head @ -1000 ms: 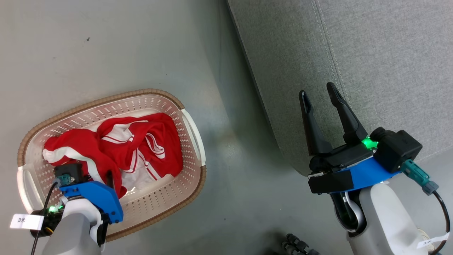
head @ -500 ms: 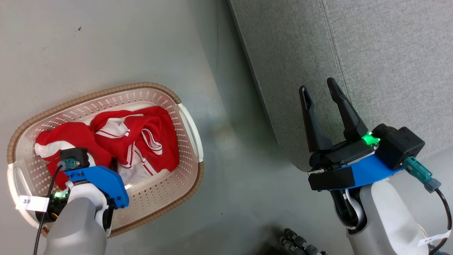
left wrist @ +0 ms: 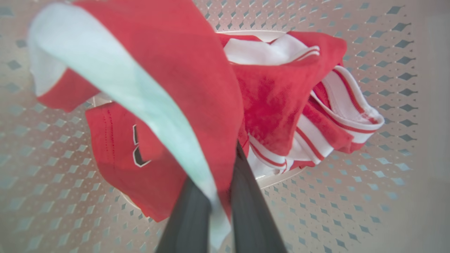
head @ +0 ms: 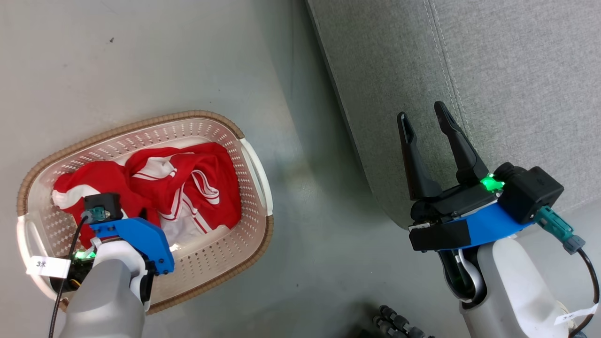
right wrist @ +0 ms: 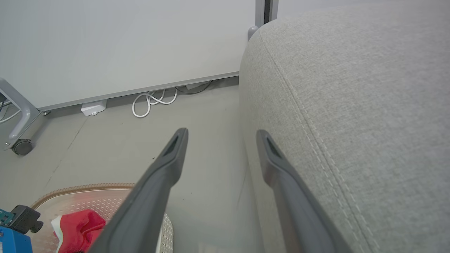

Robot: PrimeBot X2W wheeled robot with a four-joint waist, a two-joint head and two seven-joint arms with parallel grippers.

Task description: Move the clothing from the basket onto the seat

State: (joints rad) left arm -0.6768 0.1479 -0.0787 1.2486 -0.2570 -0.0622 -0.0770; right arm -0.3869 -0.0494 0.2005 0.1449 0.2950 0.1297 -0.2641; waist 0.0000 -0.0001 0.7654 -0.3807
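Observation:
The clothing lies bunched in the cream basket on the floor at the lower left. My left gripper reaches down into the basket and is shut on a fold of a red garment with a white band; the fabric drapes over its fingers. A second red piece with white stripes lies just to the right of it. In the head view the left gripper's fingers sink into the red cloth. My right gripper hovers open over the grey seat near its rounded corner, holding nothing.
Grey floor lies between the basket and the seat. A black ribbed object sits at the bottom edge. In the right wrist view a white coiled cable and a caster wheel lie by the far wall.
The left gripper's fingers have closed on the red fabric in the basket. The head view has shifted slightly. The right arm has stayed still.

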